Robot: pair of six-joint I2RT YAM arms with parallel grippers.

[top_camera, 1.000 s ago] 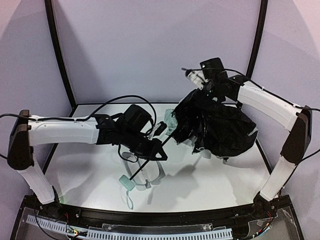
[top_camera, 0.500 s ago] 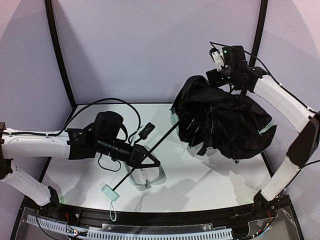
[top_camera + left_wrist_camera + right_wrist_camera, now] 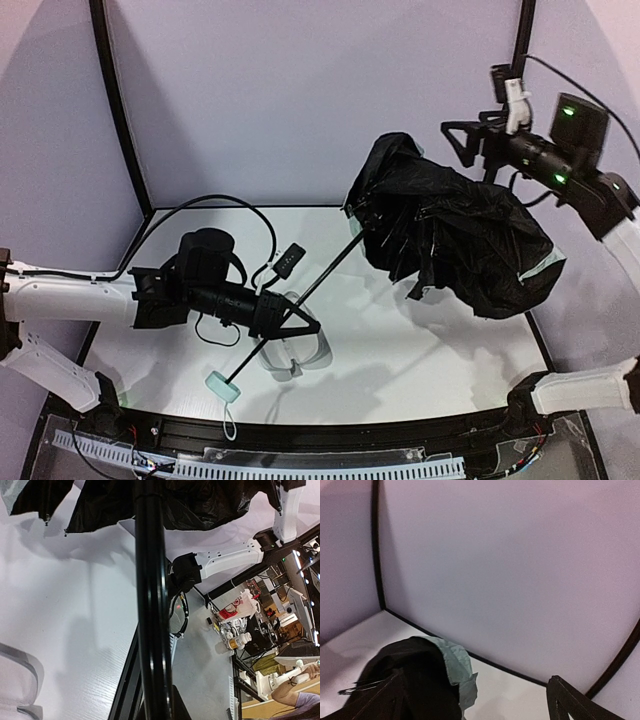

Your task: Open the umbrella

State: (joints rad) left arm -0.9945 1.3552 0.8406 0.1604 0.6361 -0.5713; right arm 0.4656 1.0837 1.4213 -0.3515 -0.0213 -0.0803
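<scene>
The umbrella's canopy [image 3: 455,250] hangs partly spread above the table's right half, black lining outward with a mint edge [image 3: 454,663]. Its thin black shaft [image 3: 330,268] slants down to the small mint handle [image 3: 222,386] near the front edge. My left gripper [image 3: 303,325] is shut on the shaft [image 3: 150,605], low down by the handle. My right gripper [image 3: 466,150] is raised above and behind the canopy, open, with nothing between its fingers [image 3: 375,700]. In the right wrist view the canopy [image 3: 415,690] lies below the jaws without touching them.
A pair of clear safety goggles lies on the white table [image 3: 420,360] under my left gripper. A small black block [image 3: 290,260] on a cable sits on that gripper. Purple walls with black posts [image 3: 118,110] close the back and sides.
My right gripper has let go of the canopy, opened wide and risen up and to the right. The canopy has spread further right. My left arm pulled the shaft and handle toward the near left.
</scene>
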